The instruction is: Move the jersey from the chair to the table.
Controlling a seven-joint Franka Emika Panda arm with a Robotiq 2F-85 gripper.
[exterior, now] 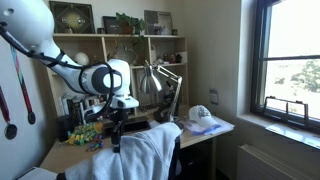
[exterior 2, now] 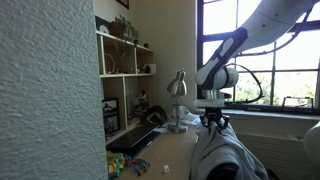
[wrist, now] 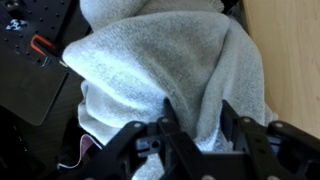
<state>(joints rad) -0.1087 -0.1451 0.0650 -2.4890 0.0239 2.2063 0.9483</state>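
Arm pose: elbow high, forearm folded down, wrist vertical over the chair (exterior: 176,160). The gripper (exterior: 116,136) points straight down at the chair's top edge. We see the jersey (exterior: 150,150) draped over the chair back, not on the table (exterior: 205,133) beyond the chair. In the wrist view the fingers (wrist: 170,128) stand spread, with the grey cloth of the jersey (wrist: 170,60) showing between them, directly under the gripper (wrist: 200,128). The tips touch it. In an exterior view the gripper's fingers reach down around a fold of the jersey (exterior 2: 228,158). Behind the chair, the shelf unit (exterior: 120,45) compartments hold books and framed pictures. A white cap (exterior: 203,114) lies on the table.
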